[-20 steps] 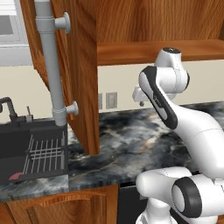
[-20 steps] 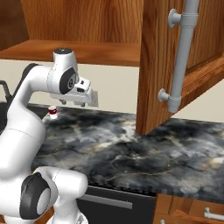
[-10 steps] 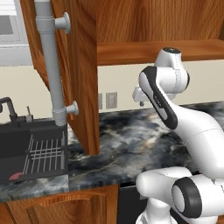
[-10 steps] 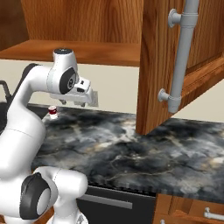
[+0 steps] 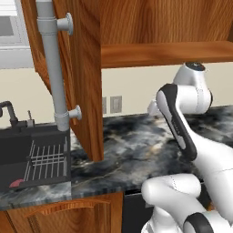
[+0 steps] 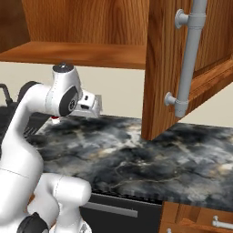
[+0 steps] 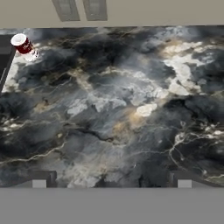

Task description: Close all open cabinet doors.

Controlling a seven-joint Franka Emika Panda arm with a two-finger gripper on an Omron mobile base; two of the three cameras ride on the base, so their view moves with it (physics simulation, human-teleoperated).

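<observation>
A simulated kitchen is shown with a dark marbled counter (image 5: 132, 154) below reddish-brown wall cabinets. 2 tall cabinet doors are seen swung open, edge-on toward the cameras, above the counter; a long vertical grey bar handle (image 5: 53, 68) is mounted on the face of each. From the right base view the right door (image 6: 161, 68) is seen right of the arm, with its handle (image 6: 190, 59) facing right.

The white arm is bent above the counter, well apart from the doors. The gripper (image 6: 89, 105) is held over the counter below the open cabinet's shelf (image 6: 77, 53), pointing down. In the hand view, 2 fingertips (image 7: 39, 183) are seen far apart at the bottom, spread wide with nothing between them.

A black sink (image 5: 27, 154) with a wire rack is set into the counter, left of the doors. A small red-and-white container (image 7: 23, 46) is seen on the counter near the wall, below 2 wall outlets (image 7: 81, 9).
</observation>
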